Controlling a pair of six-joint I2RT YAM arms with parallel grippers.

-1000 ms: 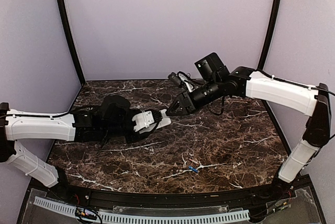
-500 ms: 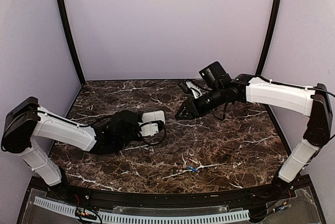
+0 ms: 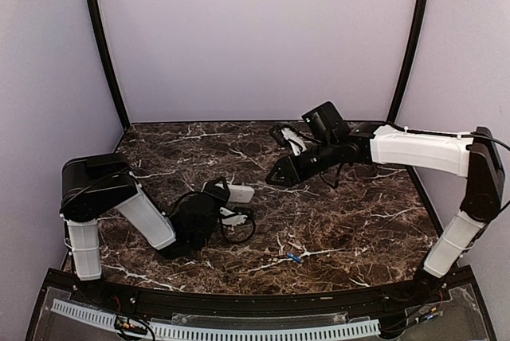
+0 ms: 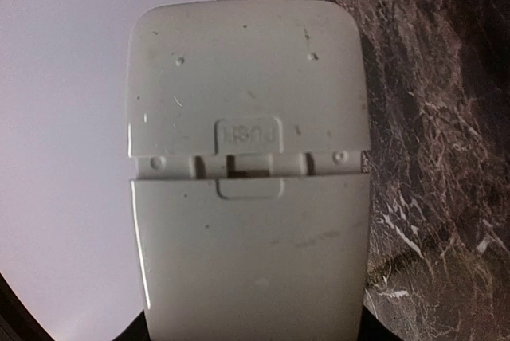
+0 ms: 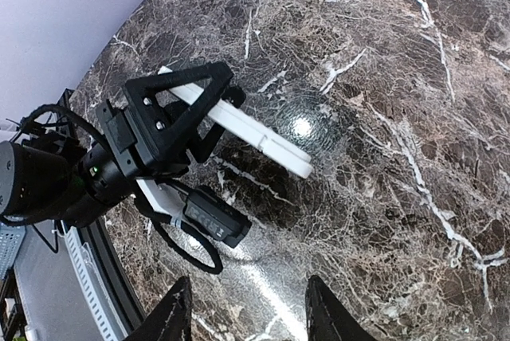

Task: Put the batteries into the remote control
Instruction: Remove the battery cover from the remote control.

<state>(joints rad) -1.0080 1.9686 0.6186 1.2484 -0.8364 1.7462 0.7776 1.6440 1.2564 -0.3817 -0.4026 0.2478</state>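
We're watching the remote control (image 3: 238, 193) sinking low over the table (image 3: 358, 229), left of centre, clamped in the left gripper (image 3: 224, 196) as that arm is folding back. The right gripper (image 3: 275, 175), jaws apart and empty, is close to it. One battery (image 3: 293, 258) is lying unloaded near the front edge.

Soft, even light from above left only faint shadows on the dark marble bench (image 3: 343, 221), though the right wrist view caught a bright round glare spot on its polished top beside the remote control (image 5: 271, 140), and the left wrist close-up looked dim, grainy and slightly soft.
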